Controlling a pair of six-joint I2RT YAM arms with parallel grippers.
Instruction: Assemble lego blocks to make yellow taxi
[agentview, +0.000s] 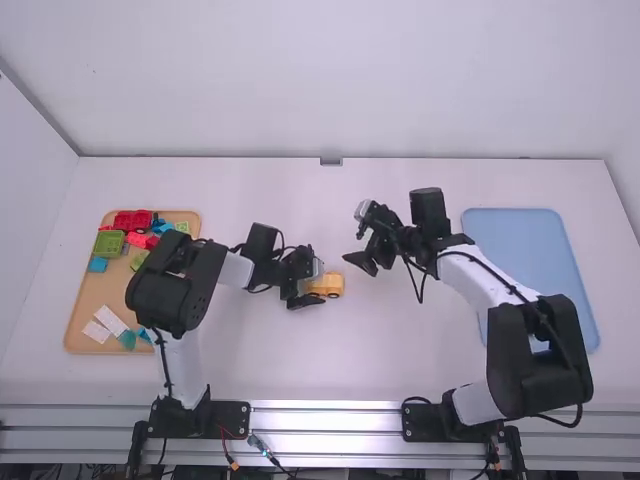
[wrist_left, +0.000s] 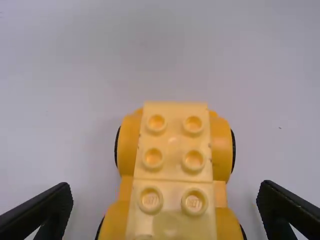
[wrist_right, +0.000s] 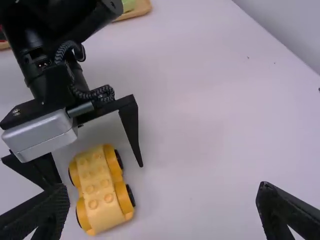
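In the high view my left gripper (agentview: 312, 284) is low over the middle of the table, around the yellow car (agentview: 328, 285). The left wrist view has the studded yellow car (wrist_left: 172, 165) between the spread fingers of my left gripper (wrist_left: 165, 200), touching neither. It has rounded yellow fenders and dark wheels. My right gripper (agentview: 365, 250) stands open to the right of the car and farther from the camera. In the right wrist view its fingers are wide apart with nothing between them at my right gripper (wrist_right: 162, 202); the car (wrist_right: 100, 187) lies between the left gripper's fingers.
An orange-brown tray (agentview: 88, 290) on the left holds red, green and blue blocks and white pieces. On the right lies a blue tray (agentview: 515, 228), partly behind the right arm.
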